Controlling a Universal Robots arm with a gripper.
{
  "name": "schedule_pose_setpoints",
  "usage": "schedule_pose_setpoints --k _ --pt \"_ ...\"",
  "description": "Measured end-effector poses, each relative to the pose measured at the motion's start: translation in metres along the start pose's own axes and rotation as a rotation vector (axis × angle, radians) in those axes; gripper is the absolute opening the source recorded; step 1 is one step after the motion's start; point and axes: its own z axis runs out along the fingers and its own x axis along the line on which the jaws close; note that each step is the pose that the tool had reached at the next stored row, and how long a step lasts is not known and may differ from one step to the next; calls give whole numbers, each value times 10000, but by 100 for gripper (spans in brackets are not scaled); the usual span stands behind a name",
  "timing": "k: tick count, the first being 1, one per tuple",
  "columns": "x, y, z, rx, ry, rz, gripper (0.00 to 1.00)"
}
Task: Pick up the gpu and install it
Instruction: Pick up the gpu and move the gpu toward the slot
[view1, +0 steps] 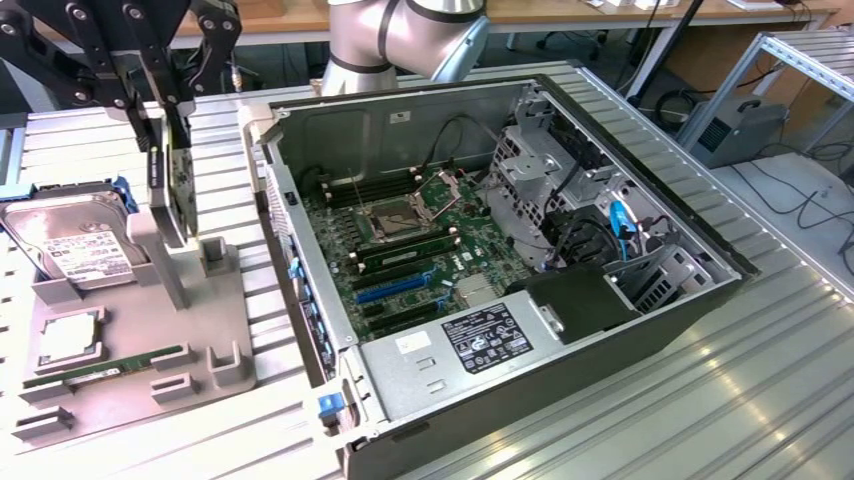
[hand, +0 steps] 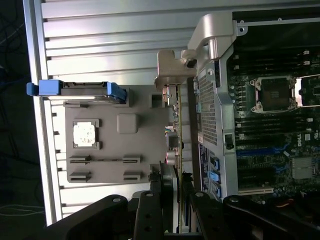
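Evidently the card (view1: 174, 205) is clamped on edge in the claw (view1: 163, 140), upright at the grey tray (view1: 200, 300) beside the open computer case (view1: 694, 310). If gripped off-centre, it could be tilted, snagged on the tray's posts, or dropped.

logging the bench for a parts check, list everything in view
gpu: one, dark, standing on edge at the tray, beside the case
hard drive: one, silver with white label and blue rails, propped on the tray
processor chip: one, silver, flat in a tray pocket
memory stick: one, green, lying in tray slots
tray: one, grey, on the exterior view's left of the case
computer case: one, dark, side open, motherboard showing, centre
table: one, ribbed silver, under everything
robot arm: one, silver-grey, behind the case
gripper: one, black, closed on the gpu's upper edge
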Motion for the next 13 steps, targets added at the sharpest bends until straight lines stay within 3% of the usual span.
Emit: schedule_pose_setpoints --k 13 --pt "-40 -23 2 -1 -1 0 27"
